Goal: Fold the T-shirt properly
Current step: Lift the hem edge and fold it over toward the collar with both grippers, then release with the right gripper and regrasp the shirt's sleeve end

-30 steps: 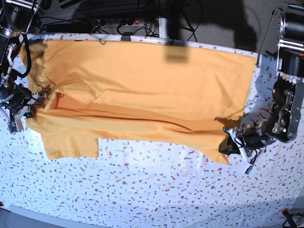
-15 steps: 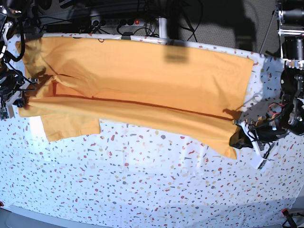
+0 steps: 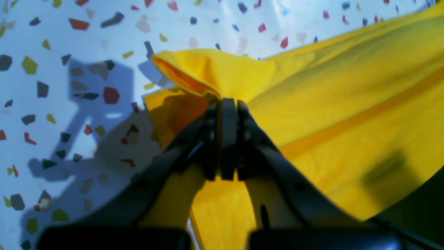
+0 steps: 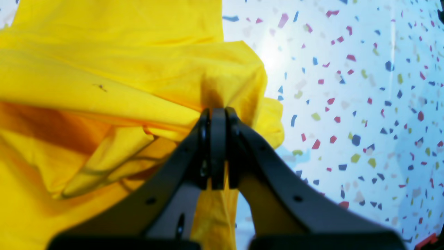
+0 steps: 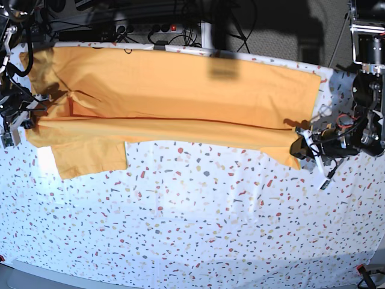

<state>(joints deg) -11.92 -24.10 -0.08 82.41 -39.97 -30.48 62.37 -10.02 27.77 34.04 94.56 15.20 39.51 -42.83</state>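
T-shirt (image 5: 180,96): spread across the far half of the desk (image 5: 198,235), front edge lifted
Left claw (image 3: 227,104): clamped on a bunched corner
Right claw (image 4: 216,113): clamped on gathered fabric
Behind: cables, power strip (image 5: 144,28)

Two robot arms appear at opposite edges of the base view, both built from black and silver metal segments with exposed joints. The left arm (image 5: 367,120) carries bundled black cables plus thin red wires and a white tab near its wrist. The right arm (image 5: 12,102) shows looping black cables. Each wrist view shows matte black, smoothly curved plastic fingers (image 3: 242,139), with small round screw holes along the fingers (image 4: 242,146).
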